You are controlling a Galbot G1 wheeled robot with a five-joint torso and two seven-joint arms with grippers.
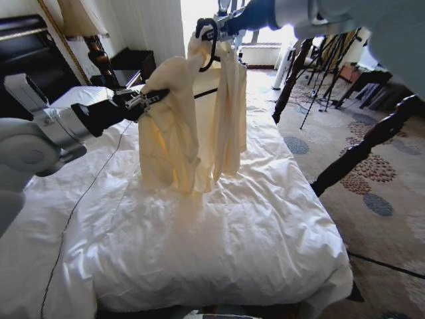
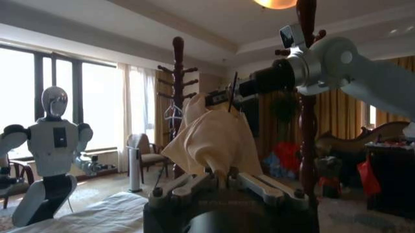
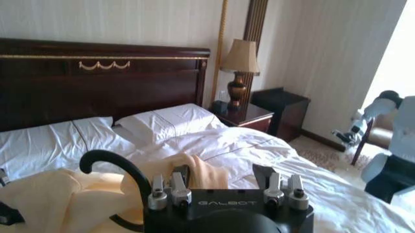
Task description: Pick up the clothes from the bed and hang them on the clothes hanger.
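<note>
The left gripper (image 1: 158,98) reaches in level from the robot's left, its jaws pinching a fold at the shoulder of the clothes (image 1: 192,126). The right gripper (image 1: 218,31) reaches in roughly level from the robot's right, jaws open beside the clothes hanger (image 1: 211,46) (its dark hook curls up beside them), with cream fabric bunched against it. The clothes hang above the bed (image 1: 219,232), sleeves trailing onto the rumpled white duvet. A dark headboard (image 3: 97,73), a lamp (image 3: 238,63) and a nightstand (image 3: 279,109) stand behind; patterned carpet (image 1: 372,173) lies beside. The right gripper's body reads "GALBOT".
</note>
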